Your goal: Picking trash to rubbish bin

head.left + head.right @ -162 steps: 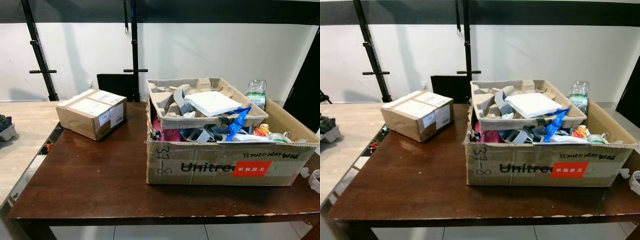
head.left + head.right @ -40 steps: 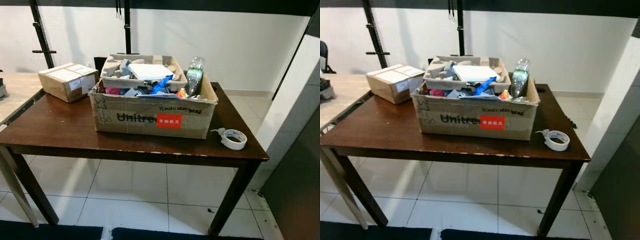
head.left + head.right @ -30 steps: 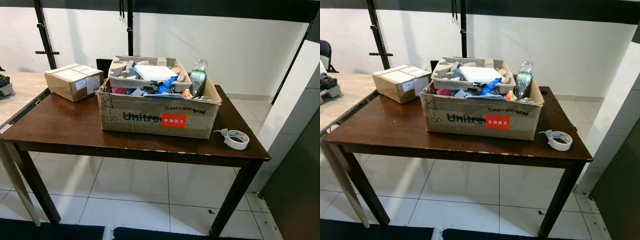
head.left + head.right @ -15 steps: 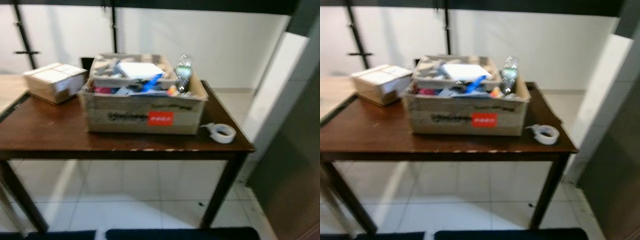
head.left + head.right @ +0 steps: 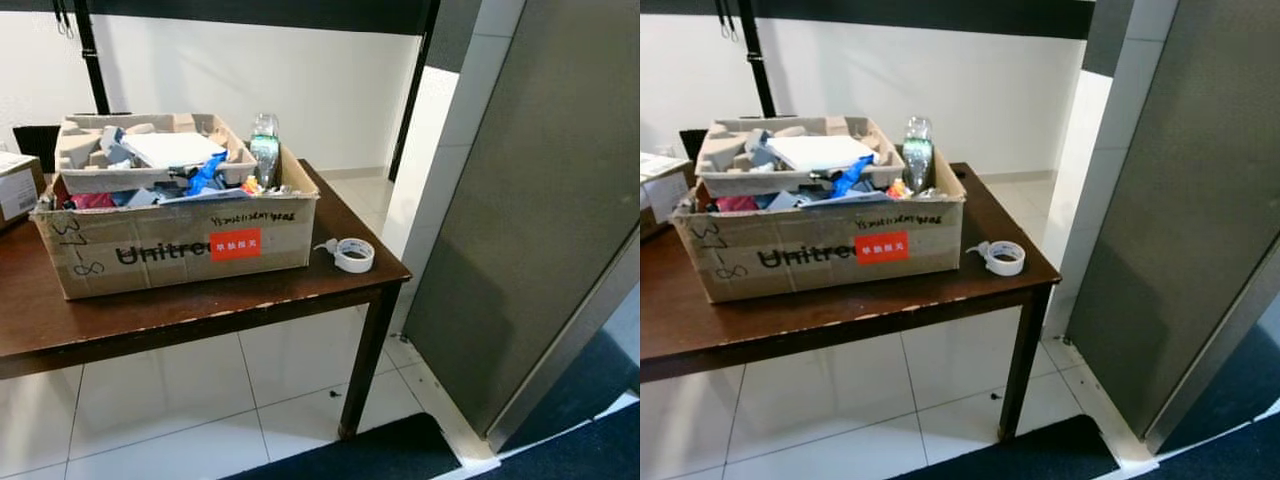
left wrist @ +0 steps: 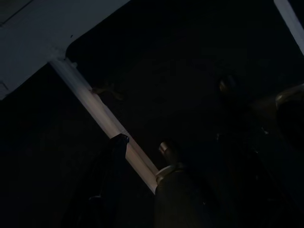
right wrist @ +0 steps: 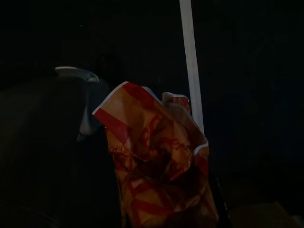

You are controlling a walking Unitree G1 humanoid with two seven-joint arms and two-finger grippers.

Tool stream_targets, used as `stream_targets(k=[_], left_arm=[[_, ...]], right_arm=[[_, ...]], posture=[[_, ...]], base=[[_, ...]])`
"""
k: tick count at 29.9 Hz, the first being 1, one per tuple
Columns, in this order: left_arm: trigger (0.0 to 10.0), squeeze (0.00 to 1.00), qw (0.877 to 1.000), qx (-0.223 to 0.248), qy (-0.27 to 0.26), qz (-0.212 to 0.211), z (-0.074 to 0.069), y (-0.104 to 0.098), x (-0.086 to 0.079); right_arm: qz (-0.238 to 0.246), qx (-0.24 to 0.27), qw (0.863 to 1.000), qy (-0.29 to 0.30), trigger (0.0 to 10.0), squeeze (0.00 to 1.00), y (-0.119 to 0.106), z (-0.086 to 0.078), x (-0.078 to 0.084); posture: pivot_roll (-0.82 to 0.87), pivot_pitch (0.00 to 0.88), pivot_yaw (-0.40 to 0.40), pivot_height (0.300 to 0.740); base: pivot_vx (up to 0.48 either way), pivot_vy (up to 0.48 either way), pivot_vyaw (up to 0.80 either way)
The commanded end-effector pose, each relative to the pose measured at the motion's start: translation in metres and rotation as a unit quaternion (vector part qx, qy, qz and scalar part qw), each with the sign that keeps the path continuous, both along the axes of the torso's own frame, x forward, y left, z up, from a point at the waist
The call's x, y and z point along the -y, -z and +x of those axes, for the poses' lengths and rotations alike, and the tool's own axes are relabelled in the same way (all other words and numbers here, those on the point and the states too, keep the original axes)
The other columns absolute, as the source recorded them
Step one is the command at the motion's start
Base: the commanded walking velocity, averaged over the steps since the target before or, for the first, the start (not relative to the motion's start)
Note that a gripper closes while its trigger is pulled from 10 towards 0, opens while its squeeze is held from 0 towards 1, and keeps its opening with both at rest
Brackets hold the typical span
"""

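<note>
An orange and red crumpled wrapper [image 7: 156, 166] hangs in my right gripper [image 7: 161, 209], which is shut on it down in the dark by my side. My left gripper [image 6: 137, 190] hangs idle over a dark floor with a pale strip. A big cardboard box [image 5: 180, 250] printed "Unitree" stands on the brown table [image 5: 200, 310], piled with trash: a pulp tray [image 5: 90, 170], a white slab [image 5: 170, 148], blue scraps. A plastic bottle [image 5: 265, 155] stands upright in its far right corner.
A roll of white tape [image 5: 353, 254] lies on the table's right end. A small sealed carton [image 5: 12, 188] sits at the left edge. A tall grey panel [image 5: 540, 200] stands close on the right. White tiles [image 5: 170, 400] lie under the table and a dark mat [image 5: 380, 450] at my feet.
The camera has swung right: the table and box slid to the left of the picture and the grey panel came into view. Nothing on the table has moved.
</note>
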State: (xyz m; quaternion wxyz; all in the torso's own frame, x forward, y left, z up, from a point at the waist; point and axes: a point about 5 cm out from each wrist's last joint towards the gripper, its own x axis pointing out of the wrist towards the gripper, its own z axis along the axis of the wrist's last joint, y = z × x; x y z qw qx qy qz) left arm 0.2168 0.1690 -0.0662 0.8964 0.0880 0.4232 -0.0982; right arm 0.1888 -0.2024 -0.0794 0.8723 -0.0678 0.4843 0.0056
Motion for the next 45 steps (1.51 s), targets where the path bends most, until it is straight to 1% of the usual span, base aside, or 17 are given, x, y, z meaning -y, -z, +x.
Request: stream_targets(k=[1,12,30,42,45], left_arm=[[10.0,0.00,1.000,-0.002,0.003,0.007,-0.0048,0.0024,-0.0032],[10.0,0.00,1.000,0.005,-0.009,-0.006,-0.0008,0.0001,-0.0017],[10.0,0.00,1.000,0.002,-0.019,-0.012,0.0001,-0.0004,-0.0037],[10.0,0.00,1.000,0.000,-0.017,-0.016,0.0009,-0.0008,-0.0033],[10.0,0.00,1.000,0.000,-0.015,-0.017,0.0010,-0.0008,-0.0027]], right_arm=[[0.001,-0.010,1.000,0.005,10.0,0.00,0.0032,-0.0063,0.0000],[0.001,-0.010,1.000,0.009,10.0,0.00,0.0032,-0.0061,0.0000],[0.004,-0.008,1.000,0.012,10.0,0.00,0.0031,-0.0050,-0.0022],[0.004,-0.010,1.000,0.016,10.0,0.00,0.0042,-0.0076,-0.0019],[0.004,-0.011,1.000,0.017,10.0,0.00,0.0044,-0.0081,-0.0012]], posture=[[-0.10,0.119,-0.022,0.740],[-0.10,0.126,-0.019,0.740],[-0.09,0.134,-0.015,0.740],[-0.09,0.134,-0.010,0.740],[-0.09,0.134,-0.010,0.740]], base=[[0.000,0.000,0.00],[0.000,0.000,0.00],[0.252,0.000,0.00],[0.247,0.000,0.00],[0.000,0.000,0.00]])
